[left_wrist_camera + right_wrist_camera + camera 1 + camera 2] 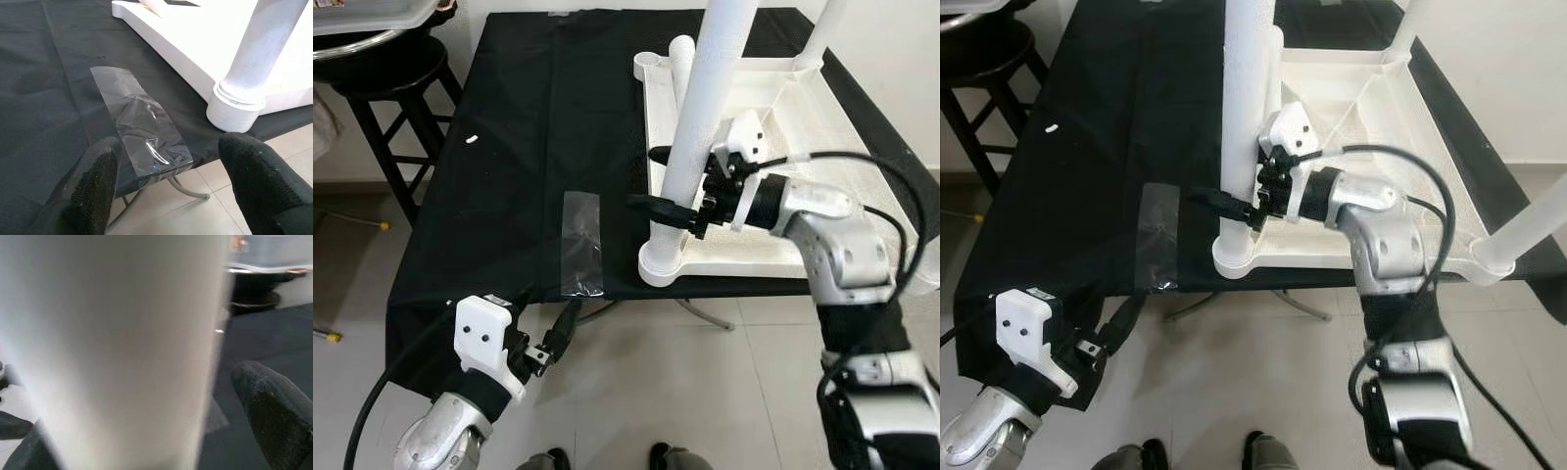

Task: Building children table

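Upside down on the black-draped work table [509, 176]: white children's table top [783, 157], legs pointing up, so each leg can be seated in its corner socket from above. Near corner leg [705, 127] upright in its socket at roughly 8 o'clock of the top, close to the work table's front edge; further legs rising at about 11, 1 and 4 o'clock.

Right gripper [668, 182] reaching in from 3 o'clock, black fingers spread to either side of that near leg, one in front, one behind. From the right wrist view, leg close up between the fingers; whether clamped tight or merely bracketing, cannot tell. Probably steadying or turning the leg into its socket.

Left gripper [560, 338] low at 7 o'clock, off the front edge, fingers wide apart and holding nothing, aimed toward the clear plastic strip [581, 243] lying flat on the cloth. Black stool [382, 69] at 10 o'clock.
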